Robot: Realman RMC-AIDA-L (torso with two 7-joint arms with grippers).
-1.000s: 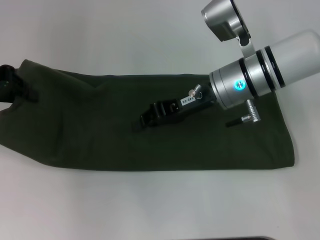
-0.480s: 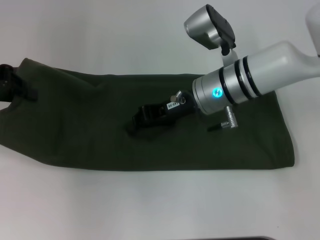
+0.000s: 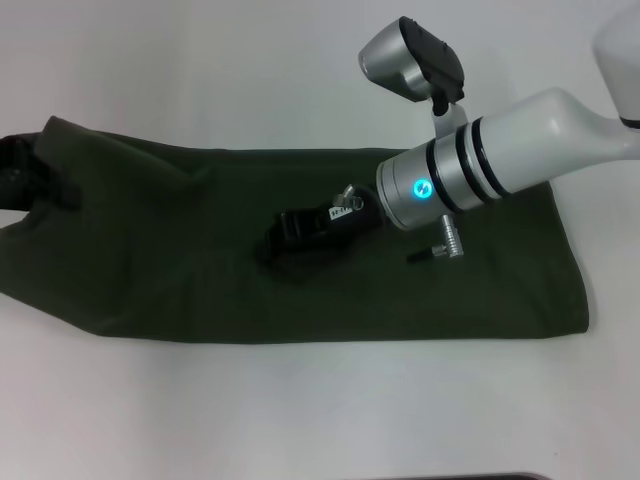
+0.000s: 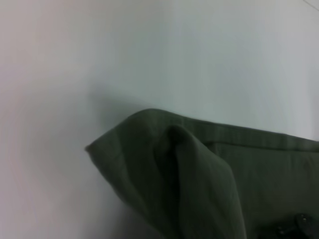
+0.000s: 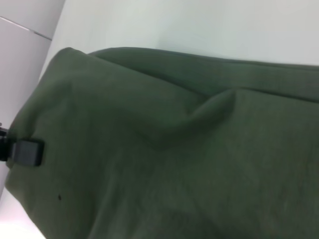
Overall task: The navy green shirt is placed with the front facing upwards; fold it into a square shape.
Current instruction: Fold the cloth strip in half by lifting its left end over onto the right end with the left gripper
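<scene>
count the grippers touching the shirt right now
2, as far as shows. The left gripper sits at the navy green shirt's far left edge; the right gripper rests on its middle.

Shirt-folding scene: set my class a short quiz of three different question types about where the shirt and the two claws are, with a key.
1. True or false: the shirt lies as a long band across the white table.
2. Multiple choice: the right claw is (A) off the cloth on the bare table, (B) over the middle of the shirt, (C) at the shirt's right end.
3. Short answer: where is the left claw?

Key
1. True.
2. B.
3. At the shirt's left end, by the far corner; it is nearly shut.
</scene>
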